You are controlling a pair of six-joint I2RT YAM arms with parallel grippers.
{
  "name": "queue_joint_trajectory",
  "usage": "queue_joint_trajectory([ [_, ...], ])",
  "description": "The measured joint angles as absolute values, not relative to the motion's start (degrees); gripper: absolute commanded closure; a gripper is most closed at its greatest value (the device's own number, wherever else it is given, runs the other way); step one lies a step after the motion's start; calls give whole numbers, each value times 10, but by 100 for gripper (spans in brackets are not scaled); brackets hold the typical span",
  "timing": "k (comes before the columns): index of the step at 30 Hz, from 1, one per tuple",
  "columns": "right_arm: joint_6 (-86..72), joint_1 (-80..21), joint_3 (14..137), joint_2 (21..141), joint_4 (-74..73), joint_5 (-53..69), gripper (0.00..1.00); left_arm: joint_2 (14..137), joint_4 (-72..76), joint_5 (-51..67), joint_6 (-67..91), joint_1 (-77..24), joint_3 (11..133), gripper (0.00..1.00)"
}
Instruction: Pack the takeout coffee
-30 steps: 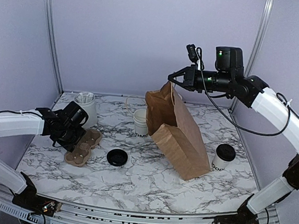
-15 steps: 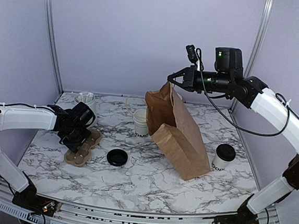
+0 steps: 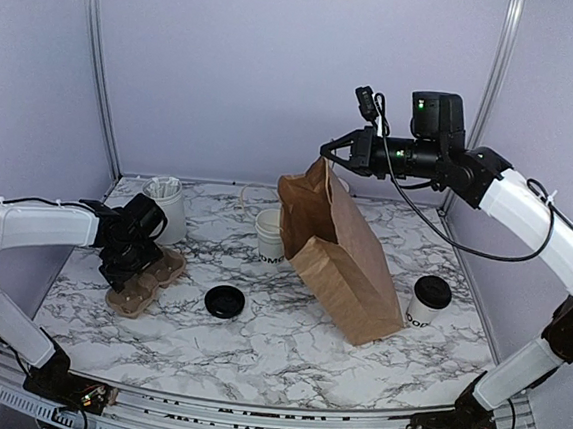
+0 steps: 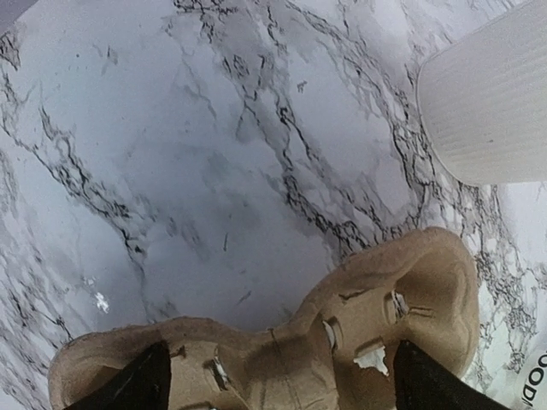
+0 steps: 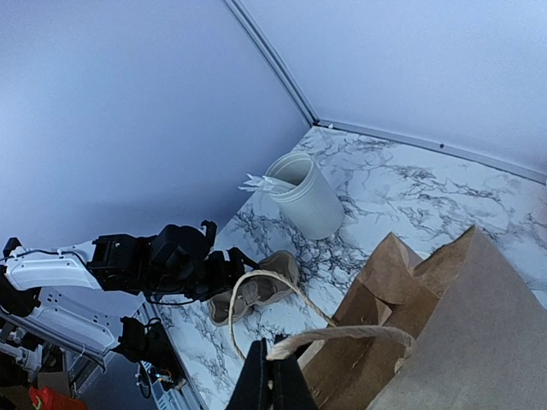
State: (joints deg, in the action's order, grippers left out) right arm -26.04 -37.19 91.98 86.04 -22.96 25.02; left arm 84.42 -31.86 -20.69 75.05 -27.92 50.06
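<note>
The takeout coffee (image 3: 427, 303), a white cup with a black lid, stands on the table right of the brown paper bag (image 3: 339, 249). My right gripper (image 3: 330, 150) is shut on the bag's twine handle (image 5: 342, 336) and holds the bag's top up; its fingers (image 5: 261, 380) show at the bottom of the right wrist view. My left gripper (image 3: 124, 273) is low over the cardboard cup carrier (image 3: 143, 282) at the left. In the left wrist view its fingers (image 4: 128, 389) stand wide apart, resting on the carrier (image 4: 342, 342).
A white ribbed container (image 3: 164, 207) with white sticks stands at the back left, just beyond the carrier. A lidless white cup (image 3: 270, 235) stands behind the bag's left side. A loose black lid (image 3: 225, 300) lies between carrier and bag.
My left gripper and the cup carrier have shifted left and slightly nearer, and the carrier has turned a little. The right arm and bag have not moved.
</note>
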Motion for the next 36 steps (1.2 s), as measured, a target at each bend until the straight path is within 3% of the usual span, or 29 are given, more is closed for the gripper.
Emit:
queue_joint_trajectory([
  [11,-261,-372,916,860,-227,250,100,856,-327,-223,590,-243,565,8],
  [25,-261,-372,908,860,-215,250,100,854,-363,-204,744,-284,550,24],
  [36,-261,-373,893,860,-212,250,100,927,-363,-182,759,-285,550,34],
])
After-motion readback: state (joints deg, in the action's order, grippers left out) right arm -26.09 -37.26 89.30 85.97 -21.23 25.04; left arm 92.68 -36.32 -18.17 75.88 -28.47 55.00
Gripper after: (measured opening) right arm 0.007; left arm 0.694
